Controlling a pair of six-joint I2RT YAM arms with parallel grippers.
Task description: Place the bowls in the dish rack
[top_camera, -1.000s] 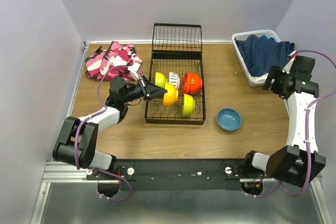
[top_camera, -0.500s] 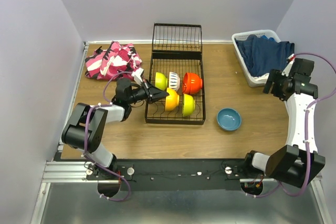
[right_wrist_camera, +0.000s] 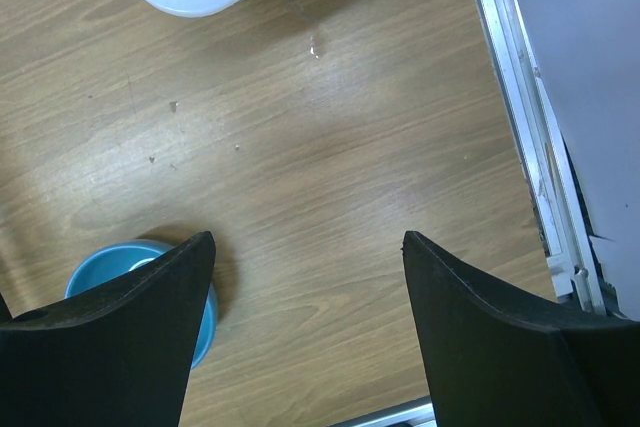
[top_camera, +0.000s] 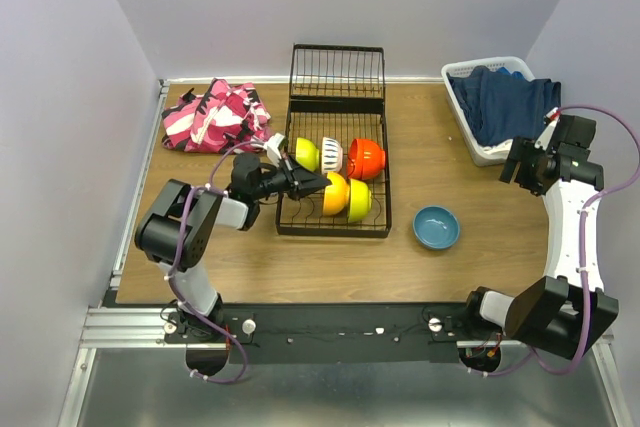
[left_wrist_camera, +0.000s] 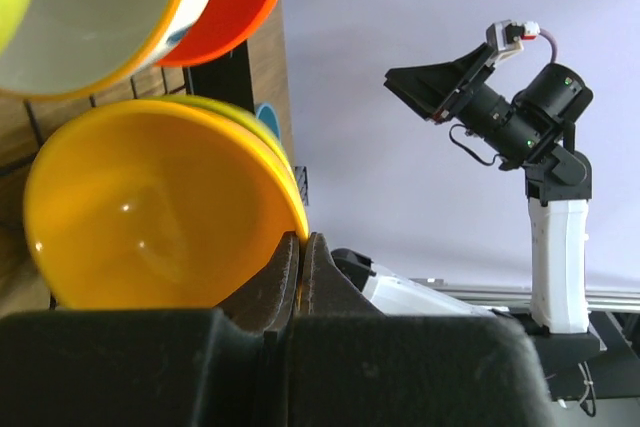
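Note:
The black wire dish rack (top_camera: 336,107) stands at the table's middle. In it stand a lime green bowl (top_camera: 307,154), a cream-white bowl (top_camera: 331,154), a red-orange bowl (top_camera: 366,158) and a second lime green bowl (top_camera: 359,200). My left gripper (top_camera: 318,185) is shut on the rim of the orange bowl (top_camera: 335,194), held on edge in the rack next to the lime green one; the left wrist view shows the orange bowl (left_wrist_camera: 150,217) pinched at its rim. The blue bowl (top_camera: 436,227) sits on the table right of the rack. My right gripper (top_camera: 520,159) is open and empty above the table; the blue bowl (right_wrist_camera: 105,267) shows at its left finger.
A white laundry basket (top_camera: 470,127) with dark blue cloth stands at the back right. A pink patterned cloth (top_camera: 214,113) lies at the back left. The table's right edge rail (right_wrist_camera: 520,97) runs close beside my right gripper.
My left gripper has carried the orange bowl rightward in the rack, up against the front lime green bowl. The right arm has barely moved.

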